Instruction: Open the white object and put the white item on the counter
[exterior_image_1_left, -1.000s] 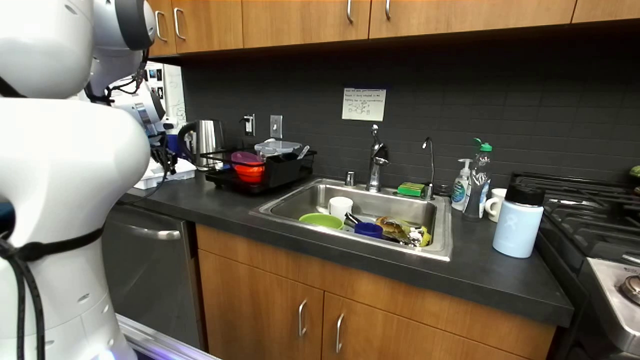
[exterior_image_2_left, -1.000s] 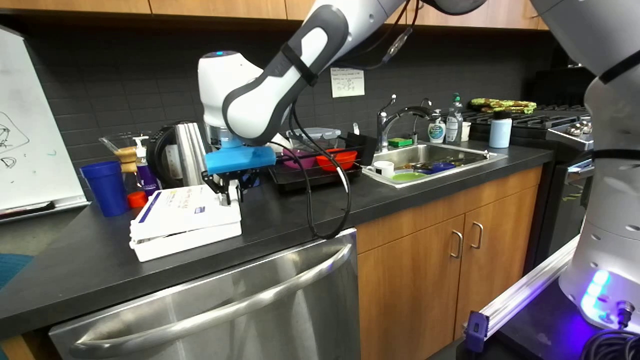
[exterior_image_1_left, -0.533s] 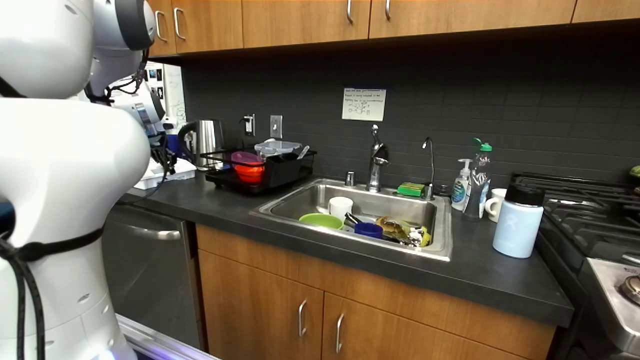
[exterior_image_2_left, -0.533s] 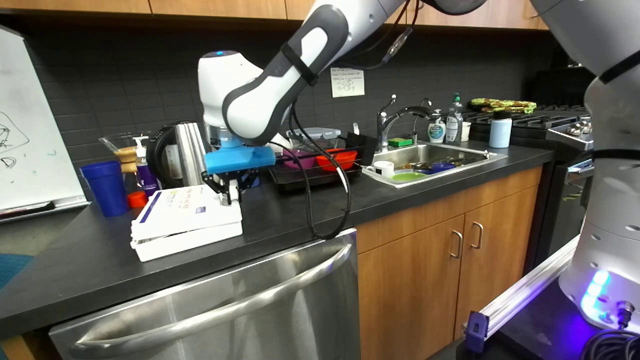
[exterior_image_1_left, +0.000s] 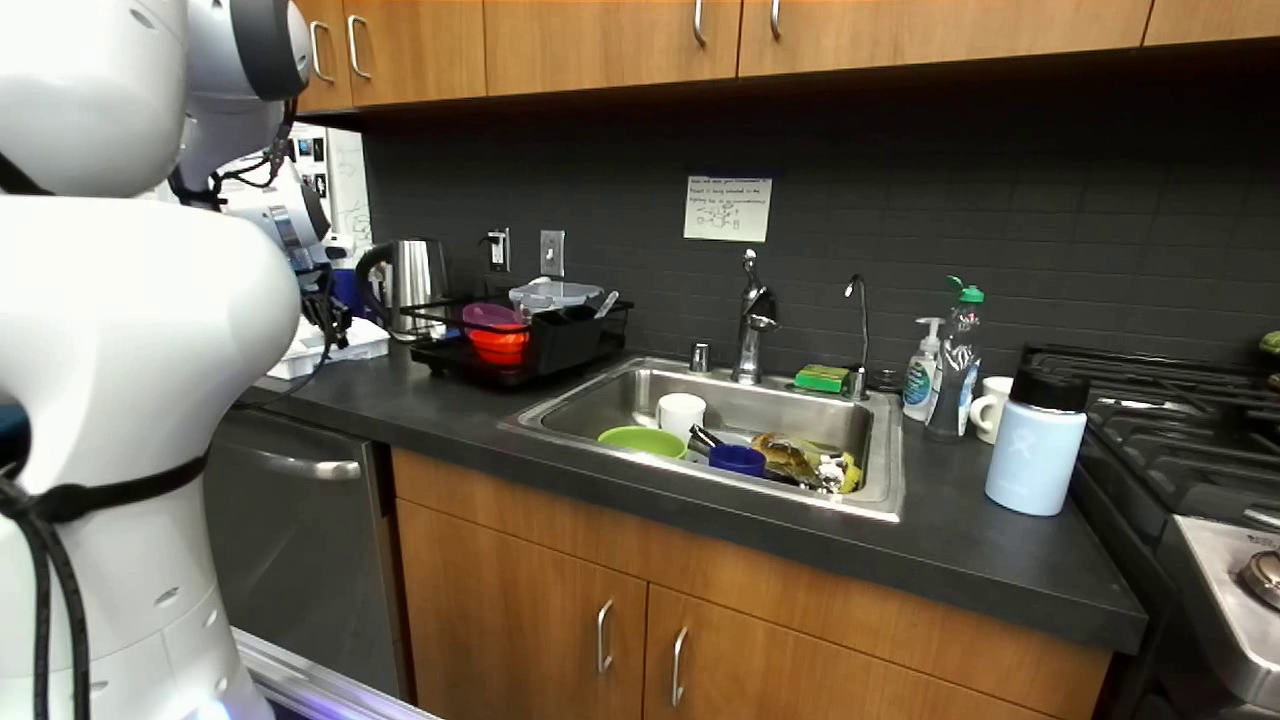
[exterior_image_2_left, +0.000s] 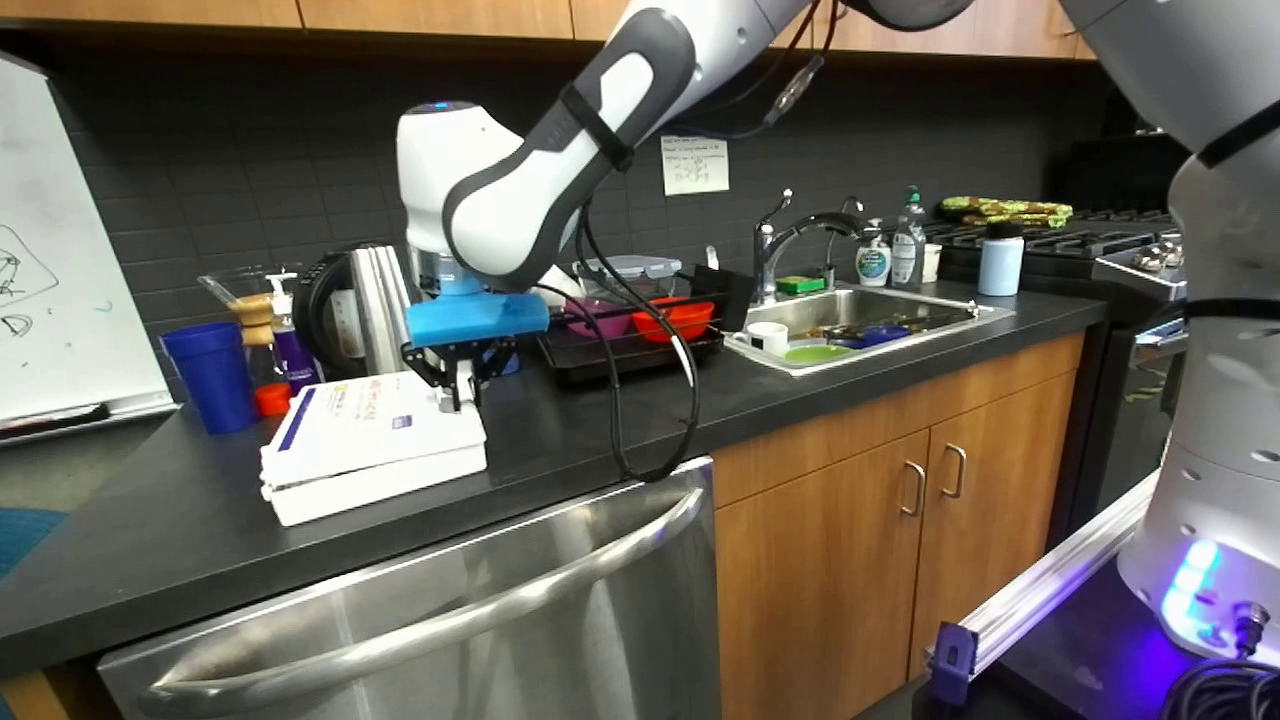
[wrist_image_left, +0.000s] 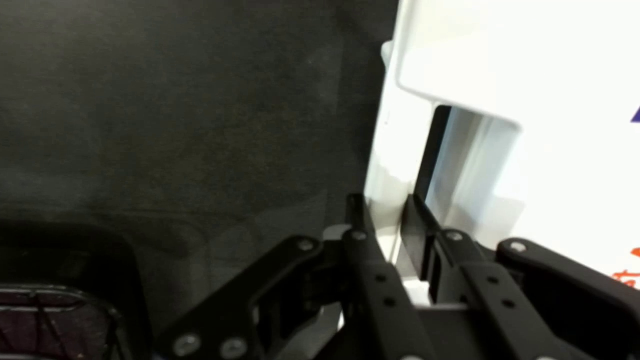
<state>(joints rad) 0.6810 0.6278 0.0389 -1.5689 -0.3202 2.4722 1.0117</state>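
A long, dark grey, smooth-topped bench (exterior_image_2_left: 150, 545) runs along a wall of dark rectangular tiles (exterior_image_1_left: 880, 180), with light-brown wooden cabinets (exterior_image_1_left: 610, 45) hung above. A handwritten sheet of pale paper (exterior_image_1_left: 728, 208) is fixed to the tiles behind the rectangular stainless-steel sink (exterior_image_1_left: 886, 470) let into the bench. In the sink sit a white mug (exterior_image_1_left: 681, 415), a bright green bowl (exterior_image_1_left: 638, 438) and a small dark-blue bowl (exterior_image_1_left: 737, 459). A light-blue bottle (exterior_image_1_left: 1035, 465) with a black cap stands near the black-topped gas stove (exterior_image_1_left: 1180, 420). On the sink's other side is a black dish rack (exterior_image_1_left: 450, 360) holding a red bowl (exterior_image_1_left: 500, 348).

Toward the end away from the stove, above a brushed-steel dishwasher (exterior_image_2_left: 500, 650), a flat, boxy white plastic case (exterior_image_2_left: 375, 450) lies near the bench's front edge, its printed lid (exterior_image_2_left: 345, 415) over its base. A ribbed steel kettle (exterior_image_2_left: 382, 310) and a tall blue cup (exterior_image_2_left: 212, 380) stand wallward of it; a whiteboard (exterior_image_2_left: 70, 290) rises beyond.

The black two-fingered hand (wrist_image_left: 384, 212) is mostly closed, pinching the case's narrow white handle strip (wrist_image_left: 400, 135), one finger outside over the bench, the other in the opening beside the lid.
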